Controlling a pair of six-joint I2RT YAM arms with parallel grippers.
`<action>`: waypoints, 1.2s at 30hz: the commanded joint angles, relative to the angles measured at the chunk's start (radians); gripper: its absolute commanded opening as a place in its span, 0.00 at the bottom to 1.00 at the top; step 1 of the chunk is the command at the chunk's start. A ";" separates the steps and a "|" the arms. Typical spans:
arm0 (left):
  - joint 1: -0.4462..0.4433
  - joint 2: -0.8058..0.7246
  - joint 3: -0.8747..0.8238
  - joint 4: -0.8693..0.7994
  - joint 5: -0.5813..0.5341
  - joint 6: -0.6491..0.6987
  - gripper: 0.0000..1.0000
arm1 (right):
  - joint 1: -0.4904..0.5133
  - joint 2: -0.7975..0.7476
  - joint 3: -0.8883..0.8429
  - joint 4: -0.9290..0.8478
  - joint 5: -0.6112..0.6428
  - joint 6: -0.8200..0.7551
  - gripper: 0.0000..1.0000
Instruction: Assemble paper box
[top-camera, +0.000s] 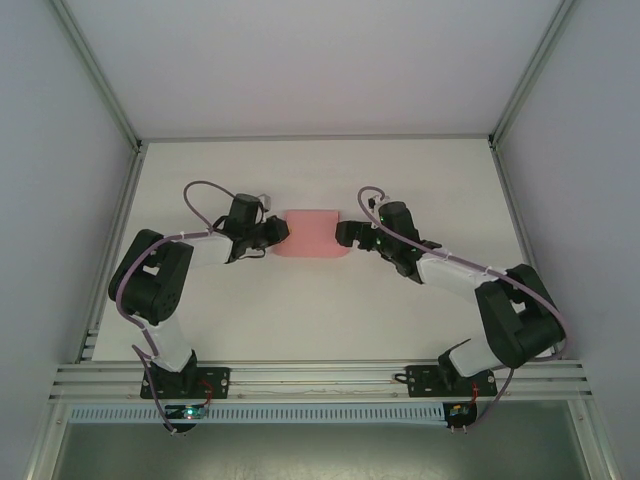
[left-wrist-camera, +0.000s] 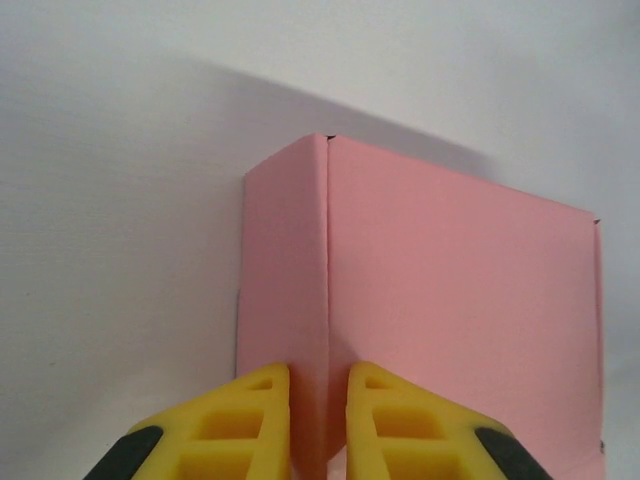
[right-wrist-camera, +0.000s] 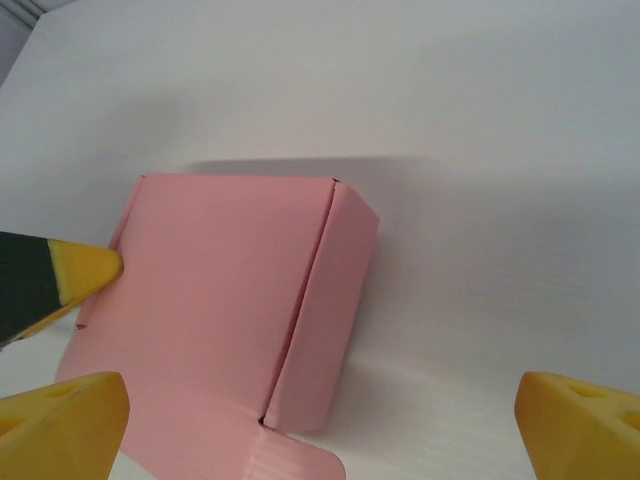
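Left end effector (left-wrist-camera: 318, 400) pinching box (left-wrist-camera: 450, 300) side fold. Right end effector (right-wrist-camera: 320, 425) spread wide. Risk: one-sided pull creases thin card, drags box across table (left-wrist-camera: 100, 200).

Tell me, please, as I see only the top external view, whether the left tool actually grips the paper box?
Observer: Yes, the left wrist view shows the left tool closed on a folded side flap of the paper box.
Operator: Is the right tool holding anything?
Observer: No, the right tool stands wide open, clamping nothing.
Operator: Is the box fully folded?
Observer: No, in the right wrist view a rounded tab sticks out unfolded at its near edge.
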 joint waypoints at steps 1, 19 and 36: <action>0.015 0.076 -0.094 -0.095 0.068 -0.027 0.01 | -0.022 0.045 0.046 -0.012 -0.103 0.063 0.98; 0.077 0.070 -0.199 0.044 0.094 -0.106 0.00 | -0.058 0.255 0.160 -0.014 -0.294 0.136 0.98; 0.081 0.051 -0.213 0.060 0.085 -0.080 0.00 | -0.023 0.379 0.236 0.103 -0.427 0.252 0.84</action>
